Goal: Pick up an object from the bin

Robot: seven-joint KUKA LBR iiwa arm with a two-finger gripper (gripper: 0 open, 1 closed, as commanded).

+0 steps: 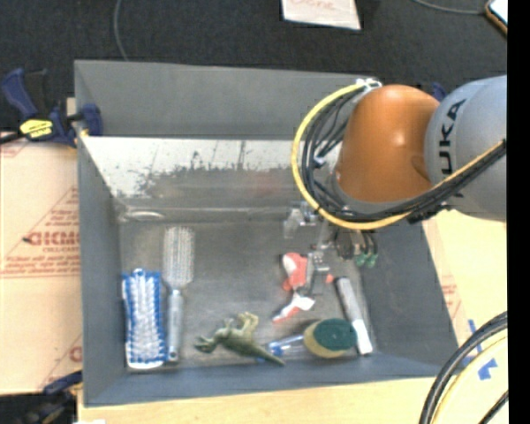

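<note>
**Gripper** (314, 268): low in bin (97, 237), right of centre, over a small red-and-white piece (291, 274). Jaw state: cannot tell, hidden under wrist.

**Nbrs:** white marker (353, 314) just beside. Green round pad (329, 336) and green dinosaur (238, 336) lie along the near edge. Blue brush (143, 318) is well apart, by the left wall.

**Risks (est.):**
- Piece is small and flat, so it prob. slips or gets pushed off, not caught.
- Marker is close enough to get nudged or pinched too.
- Bin floor contact poss. if descent runs deep.

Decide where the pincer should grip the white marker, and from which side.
Take the marker at mid-barrel, from above, closing across its width. It lies flat, slim and straight. The green disc crowds its lower end, so stay above that.
</note>
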